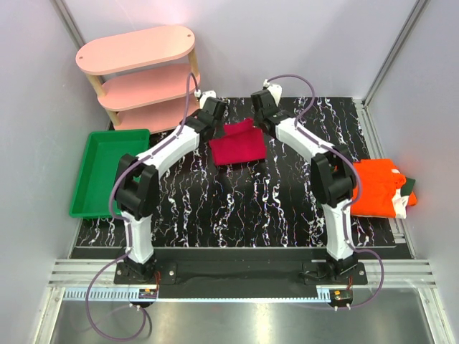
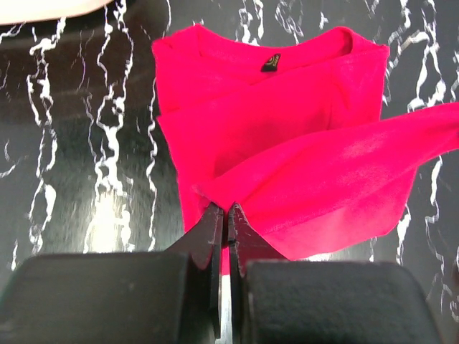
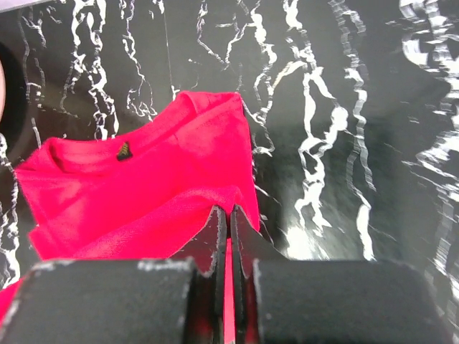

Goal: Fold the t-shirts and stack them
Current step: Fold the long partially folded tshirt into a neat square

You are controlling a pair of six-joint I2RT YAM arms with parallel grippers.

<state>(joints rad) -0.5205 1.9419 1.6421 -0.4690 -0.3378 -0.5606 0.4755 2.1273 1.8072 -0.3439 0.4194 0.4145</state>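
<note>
We see the left claw [image 2: 224, 209] and the right claw [image 3: 226, 211] each pinching an edge of the red shirt [image 1: 238, 145], mid-counter [image 1: 251, 204]; the orange shirt [image 1: 376, 188] sits far right

Pink shelf [image 1: 140, 72] far-left; green tray [image 1: 107, 168] left; orange t-shirt [image 1: 376, 188] right; near mat [image 1: 237, 211] open.

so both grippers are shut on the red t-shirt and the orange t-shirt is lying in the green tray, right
No. The orange t-shirt lies far right, apart from the green tray on the left; the top view shows it. The left gripper and right gripper are both shut on the red t-shirt.
</note>
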